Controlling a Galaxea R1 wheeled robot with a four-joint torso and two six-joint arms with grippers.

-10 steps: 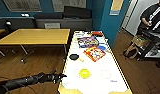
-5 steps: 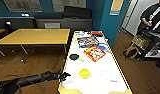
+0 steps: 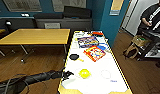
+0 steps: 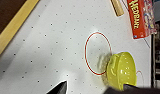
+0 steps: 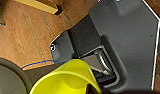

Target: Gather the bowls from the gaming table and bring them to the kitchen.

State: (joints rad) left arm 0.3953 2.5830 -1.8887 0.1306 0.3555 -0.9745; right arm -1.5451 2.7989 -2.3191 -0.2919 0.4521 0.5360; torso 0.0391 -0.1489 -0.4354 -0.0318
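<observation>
On the gaming table, long and white-topped with a thin yellow edge, stands a yellow-green bowl. My left gripper hovers over the table's left edge, a short way left of the yellow-green bowl. In the left wrist view the left gripper is open, its dark fingertips spread wide, and the yellow-green bowl lies beside a red ring, close to one of them. Another yellow-green bowl hangs at my right gripper, above the robot's base.
Flat colourful game boxes, a black paddle and a blue disc lie further up the table. A wide wooden table stands to the left over wooden floor. A person stands at the right by a cart.
My left arm has reached to the right, bringing its gripper over the table's left edge and closer to the yellow-green bowl. The bowl and boxes have not moved.
</observation>
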